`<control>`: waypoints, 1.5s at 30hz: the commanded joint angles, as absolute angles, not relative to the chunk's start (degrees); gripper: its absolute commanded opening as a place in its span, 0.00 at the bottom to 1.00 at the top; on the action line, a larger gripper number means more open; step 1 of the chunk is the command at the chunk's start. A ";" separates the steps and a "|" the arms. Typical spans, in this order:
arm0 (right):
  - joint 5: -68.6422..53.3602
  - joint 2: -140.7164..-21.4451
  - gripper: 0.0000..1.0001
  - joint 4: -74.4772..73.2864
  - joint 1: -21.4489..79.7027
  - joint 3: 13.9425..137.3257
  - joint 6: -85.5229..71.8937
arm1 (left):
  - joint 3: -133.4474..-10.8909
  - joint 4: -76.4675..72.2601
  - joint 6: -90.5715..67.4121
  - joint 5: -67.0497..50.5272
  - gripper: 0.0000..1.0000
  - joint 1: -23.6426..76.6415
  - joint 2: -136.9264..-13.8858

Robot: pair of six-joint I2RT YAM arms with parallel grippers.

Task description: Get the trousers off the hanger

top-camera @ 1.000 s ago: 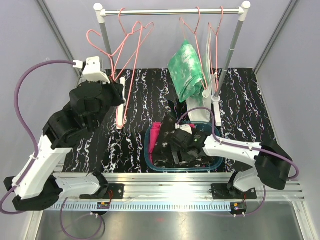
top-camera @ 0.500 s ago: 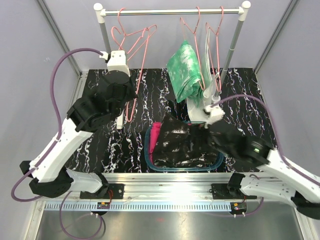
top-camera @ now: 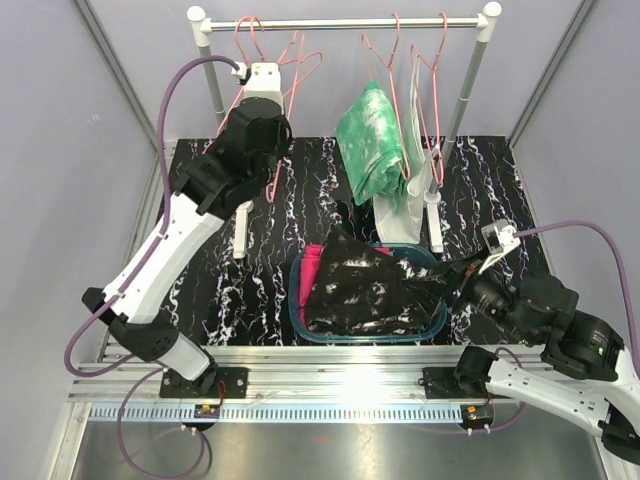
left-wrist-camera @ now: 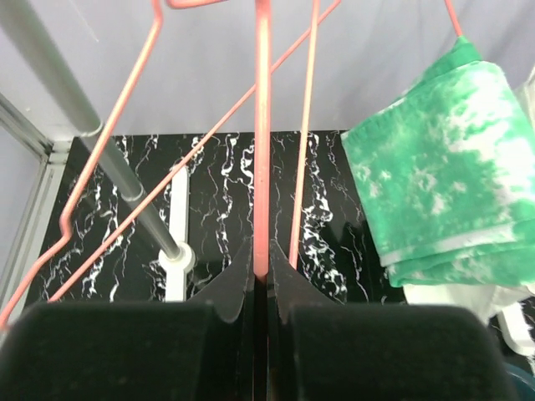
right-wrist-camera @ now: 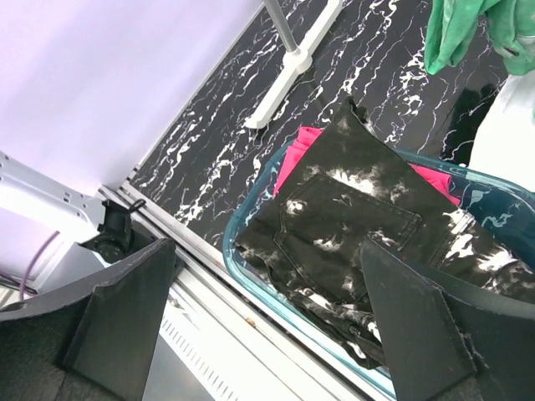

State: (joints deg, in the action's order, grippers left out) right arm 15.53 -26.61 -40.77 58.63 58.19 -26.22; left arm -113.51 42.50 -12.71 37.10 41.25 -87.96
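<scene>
Left gripper (left-wrist-camera: 261, 251) pinching pink hanger (left-wrist-camera: 262, 125), green tie-dye trousers (left-wrist-camera: 435, 167) hanging to its right

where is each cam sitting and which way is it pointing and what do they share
Top external: above and behind the bases, looking down at rail, basket, left arm and right arm.
Left wrist: up near the rail, looking downward; left jaws shut on a pink hanger.
Right wrist: by the near edge, facing the black trousers in the basket; right jaws open.
All three show the green tie-dye trousers.
</scene>
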 commanded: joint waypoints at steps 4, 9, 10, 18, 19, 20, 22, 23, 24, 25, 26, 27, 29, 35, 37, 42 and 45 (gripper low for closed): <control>13.19 -29.09 0.99 -40.17 58.97 59.85 -23.91 | -119.25 34.28 -5.80 30.95 0.00 37.36 -92.97; 10.90 -31.11 0.99 -38.24 58.97 58.27 -23.82 | -120.32 30.33 -2.03 25.75 0.00 34.63 -96.50; 10.46 -31.37 0.99 -37.62 58.97 58.10 -23.82 | -121.28 30.58 -1.85 26.01 0.00 34.37 -97.63; 7.65 -32.87 1.00 -35.33 59.06 55.46 -24.52 | -130.24 34.00 -2.46 25.75 0.00 31.64 -105.28; 7.91 -32.96 1.00 -35.77 58.98 55.20 -24.61 | -130.25 34.45 -3.16 25.93 0.00 31.64 -105.29; 8.35 -33.31 0.99 -35.95 58.97 55.02 -24.78 | -129.73 34.71 -3.43 25.84 0.00 31.64 -105.21; 10.01 -33.57 0.99 -36.47 58.97 55.11 -24.96 | -126.92 34.63 -4.65 25.93 0.00 31.55 -104.16; 10.45 -33.92 0.99 -36.82 58.97 55.54 -25.05 | -126.04 34.63 -5.01 25.41 0.00 31.55 -103.72; 11.68 -34.19 1.00 -36.91 58.97 55.81 -24.87 | -124.90 34.63 -5.27 24.88 0.00 31.55 -103.28; 12.47 -34.36 1.00 -37.61 58.97 56.68 -24.79 | -123.24 34.54 -6.06 24.26 0.00 31.55 -102.23; 13.26 -34.89 1.00 -38.14 58.97 57.12 -24.70 | -121.92 33.58 -6.33 24.00 0.00 31.55 -101.52; 14.84 -35.15 0.99 -38.49 58.97 57.56 -24.61 | -120.86 33.05 -6.42 23.73 0.00 31.55 -100.90; 15.64 -35.51 1.00 -39.11 58.97 58.44 -24.08 | -119.53 32.96 -6.85 23.38 0.00 31.55 -99.41; 19.51 -34.46 0.99 -36.57 58.97 59.94 -23.73 | -117.25 33.31 -9.49 21.19 0.10 31.55 -95.10; 21.96 -34.71 0.99 -36.30 58.97 62.21 -23.81 | -116.46 33.05 -10.63 19.52 0.30 31.55 -92.73; 32.75 -43.93 1.00 -43.40 58.98 72.31 -24.43 | -113.91 33.22 -12.92 15.21 0.70 31.55 -88.16; 36.81 -51.84 0.99 -47.19 58.97 80.57 -21.02 | -112.51 33.05 -14.50 12.66 0.84 31.55 -84.65</control>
